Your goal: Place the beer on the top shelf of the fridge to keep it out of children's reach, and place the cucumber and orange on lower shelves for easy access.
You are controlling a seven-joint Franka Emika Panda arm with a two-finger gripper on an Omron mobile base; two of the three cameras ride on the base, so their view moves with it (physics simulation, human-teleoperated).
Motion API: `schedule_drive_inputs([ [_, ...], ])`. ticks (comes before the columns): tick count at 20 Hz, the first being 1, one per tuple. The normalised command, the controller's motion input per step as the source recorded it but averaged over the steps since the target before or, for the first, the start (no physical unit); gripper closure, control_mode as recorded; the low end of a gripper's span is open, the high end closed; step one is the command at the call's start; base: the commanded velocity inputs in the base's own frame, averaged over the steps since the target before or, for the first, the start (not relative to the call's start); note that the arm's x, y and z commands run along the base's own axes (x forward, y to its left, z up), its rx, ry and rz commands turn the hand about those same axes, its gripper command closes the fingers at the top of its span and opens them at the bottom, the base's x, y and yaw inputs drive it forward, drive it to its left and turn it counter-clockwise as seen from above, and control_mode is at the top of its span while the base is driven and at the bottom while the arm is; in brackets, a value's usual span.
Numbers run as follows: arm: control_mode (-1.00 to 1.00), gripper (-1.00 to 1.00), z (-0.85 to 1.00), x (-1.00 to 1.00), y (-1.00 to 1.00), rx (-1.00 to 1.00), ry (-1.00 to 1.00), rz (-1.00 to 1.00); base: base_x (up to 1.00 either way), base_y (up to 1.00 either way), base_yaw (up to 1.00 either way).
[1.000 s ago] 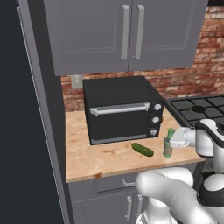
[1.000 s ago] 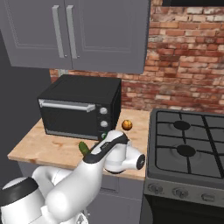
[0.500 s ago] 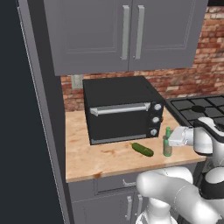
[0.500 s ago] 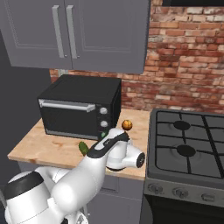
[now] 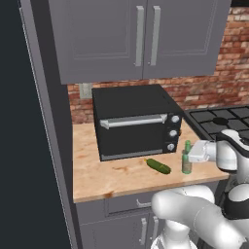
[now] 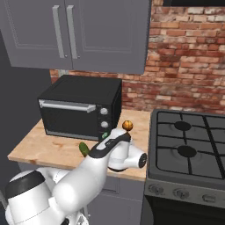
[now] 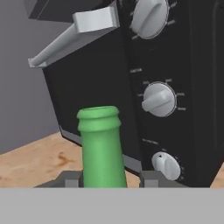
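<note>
On the wooden tabletop (image 5: pixel 97 180), in front of the black oven (image 5: pixel 133 121) and near the cucumber (image 5: pixel 158 166), the beer (image 5: pixel 186 158) stands upright, its neck pinched by the tool (image 7: pixel 103 180), probably for lifting.

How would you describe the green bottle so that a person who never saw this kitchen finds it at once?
Find the black countertop oven on the wooden counter. In front of its right end, below the knobs, the beer stands upright. Unlike the cucumber lying beside it, it is paler green glass with a long neck.
</note>
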Motion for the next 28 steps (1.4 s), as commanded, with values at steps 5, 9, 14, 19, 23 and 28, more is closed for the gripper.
schedule_drive_inputs([
  [5, -1.00, 1.00, 0.71, -0.20, 0.13, -0.01, 0.00, 0.00, 0.00, 0.00, 0.00],
  [9, -1.00, 1.00, 0.89, -0.26, 0.38, -0.05, 0.00, -0.07, 0.00, 0.00, 0.00],
  [14, -1.00, 1.00, 0.65, -0.18, 0.56, -0.06, 0.00, -0.24, 0.00, 0.00, 0.00],
  [19, -1.00, 1.00, 0.34, -0.22, 0.56, -0.02, 0.00, -0.42, 0.00, 0.00, 0.00],
  [23, -1.00, 1.00, 0.38, -0.17, 0.61, 0.00, 0.00, -0.50, 0.00, 0.00, 0.00],
  [28, -1.00, 1.00, 0.66, -0.03, 0.43, 0.00, 0.10, -0.36, 0.00, 0.00, 0.00],
])
